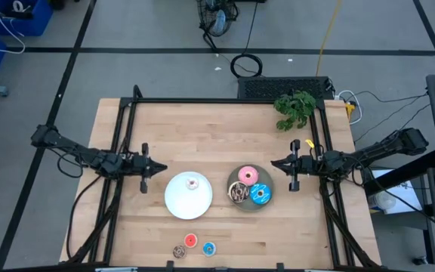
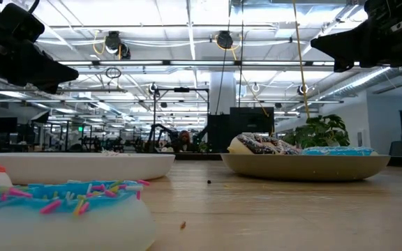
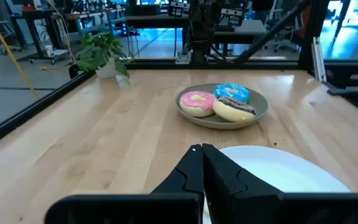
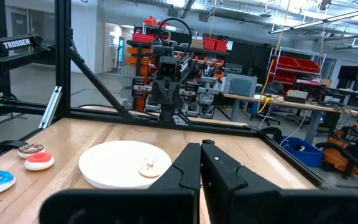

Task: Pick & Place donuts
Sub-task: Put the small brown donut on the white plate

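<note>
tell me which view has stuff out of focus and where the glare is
Low view: the sprinkled blue donut right at the lens is soft, while the grey plate farther off is sharper. Low view again: bright ceiling lights wash out the top. Left wrist view: the white plate is bright, nearly featureless.

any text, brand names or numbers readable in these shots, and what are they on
"TROSSEN": white letters on another dark robot arm, beyond the table frame at the left edge of the right wrist view.
Nothing else reads: the red storage bins and other equipment in the room behind are too small or blurred, and the donuts and plates carry no text.
</note>
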### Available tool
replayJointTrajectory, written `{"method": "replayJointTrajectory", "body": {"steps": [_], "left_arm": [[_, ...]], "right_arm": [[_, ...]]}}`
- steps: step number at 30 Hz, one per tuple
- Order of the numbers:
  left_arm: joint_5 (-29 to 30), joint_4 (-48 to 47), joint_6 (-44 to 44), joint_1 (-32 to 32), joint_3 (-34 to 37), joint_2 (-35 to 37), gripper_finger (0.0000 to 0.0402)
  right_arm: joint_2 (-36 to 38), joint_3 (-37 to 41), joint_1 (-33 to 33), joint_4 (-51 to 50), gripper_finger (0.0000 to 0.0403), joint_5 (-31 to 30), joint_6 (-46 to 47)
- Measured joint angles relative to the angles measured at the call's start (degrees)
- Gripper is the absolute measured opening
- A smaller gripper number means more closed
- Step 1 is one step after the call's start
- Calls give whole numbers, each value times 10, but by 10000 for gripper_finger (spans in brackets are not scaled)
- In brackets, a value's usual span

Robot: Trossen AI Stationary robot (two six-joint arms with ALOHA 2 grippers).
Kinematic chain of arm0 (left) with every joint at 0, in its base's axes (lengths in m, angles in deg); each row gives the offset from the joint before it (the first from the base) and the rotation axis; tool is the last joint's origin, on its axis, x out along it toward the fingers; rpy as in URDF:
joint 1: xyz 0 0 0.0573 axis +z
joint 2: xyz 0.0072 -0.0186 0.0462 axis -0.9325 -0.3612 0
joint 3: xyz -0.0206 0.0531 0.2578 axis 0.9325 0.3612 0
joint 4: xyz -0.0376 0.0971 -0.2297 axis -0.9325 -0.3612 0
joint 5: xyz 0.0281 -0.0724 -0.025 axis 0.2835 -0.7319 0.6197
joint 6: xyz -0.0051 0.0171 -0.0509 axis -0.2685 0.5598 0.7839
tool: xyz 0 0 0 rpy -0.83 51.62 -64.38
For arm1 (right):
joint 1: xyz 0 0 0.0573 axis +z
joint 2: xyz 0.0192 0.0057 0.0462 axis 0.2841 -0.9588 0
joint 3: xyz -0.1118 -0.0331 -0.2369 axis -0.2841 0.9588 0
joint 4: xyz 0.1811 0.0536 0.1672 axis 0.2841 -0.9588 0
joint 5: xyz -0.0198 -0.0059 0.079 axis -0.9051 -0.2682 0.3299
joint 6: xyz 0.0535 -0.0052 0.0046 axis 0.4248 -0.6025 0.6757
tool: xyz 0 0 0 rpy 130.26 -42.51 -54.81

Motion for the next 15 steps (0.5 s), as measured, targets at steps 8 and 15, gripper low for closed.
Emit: {"method": "replayJointTrajectory", "body": {"steps": [8,15], "left_arm": [[-27,41,35,-22,-38,-31,3],[-4,39,-31,-100,-166,-168,3]], "right_arm": [[0,0,0,0,0,0,-2],[0,0,0,-5,0,0,-1]]}}
